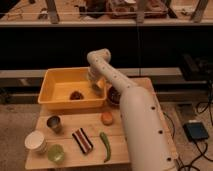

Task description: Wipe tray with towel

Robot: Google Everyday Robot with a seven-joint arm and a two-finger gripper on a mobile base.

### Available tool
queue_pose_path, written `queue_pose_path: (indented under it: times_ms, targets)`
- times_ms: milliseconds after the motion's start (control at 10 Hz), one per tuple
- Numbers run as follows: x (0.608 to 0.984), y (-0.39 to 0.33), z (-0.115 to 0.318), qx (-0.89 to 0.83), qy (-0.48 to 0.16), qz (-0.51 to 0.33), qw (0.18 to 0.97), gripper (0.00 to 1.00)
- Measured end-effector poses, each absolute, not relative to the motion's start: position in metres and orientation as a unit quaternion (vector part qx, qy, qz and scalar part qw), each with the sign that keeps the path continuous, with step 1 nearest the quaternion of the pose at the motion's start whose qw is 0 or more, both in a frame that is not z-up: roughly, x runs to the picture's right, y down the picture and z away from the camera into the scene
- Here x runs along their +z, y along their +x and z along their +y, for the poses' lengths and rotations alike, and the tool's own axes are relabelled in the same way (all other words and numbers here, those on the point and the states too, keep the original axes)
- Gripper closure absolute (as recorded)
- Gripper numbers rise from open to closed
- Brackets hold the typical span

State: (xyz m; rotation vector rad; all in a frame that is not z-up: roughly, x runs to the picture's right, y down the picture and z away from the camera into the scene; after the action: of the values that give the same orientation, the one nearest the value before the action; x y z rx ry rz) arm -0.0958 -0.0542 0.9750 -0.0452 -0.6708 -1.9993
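The tray (pixel 50 104) is a large yellow-orange tub at the back left of the wooden table. My gripper (pixel 97 86) hangs down inside it, right against its right wall and just above the floor. A pale patch at the gripper's tip may be the towel, but I cannot tell. The towel shows nowhere else. A small dark reddish lump (pixel 76 94) lies on the tray floor, left of the gripper.
A dark-red bowl (pixel 114 95) stands right of the tray, under my arm. In front are an orange lump (pixel 106 118), a green chili (pixel 106 145), a striped slab (pixel 82 140), a metal cup (pixel 54 123), a white cup (pixel 35 141) and a green cup (pixel 56 153).
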Motion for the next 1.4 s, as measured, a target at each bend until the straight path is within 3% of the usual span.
queue_pose_path:
  times_ms: [300, 600, 1100, 1400]
  targets:
    - [0.965, -0.159, -0.053, -0.829, 0.008, -0.289, 0.479, 1.0]
    - [0.94, -0.191, -0.024, -0.831, 0.027, -0.308, 0.463, 1.0]
    - [0.891, -0.158, 0.018, -0.844, 0.038, -0.322, 0.426, 1.0]
    - [0.893, -0.118, 0.032, -0.846, 0.018, -0.326, 0.423, 1.0]
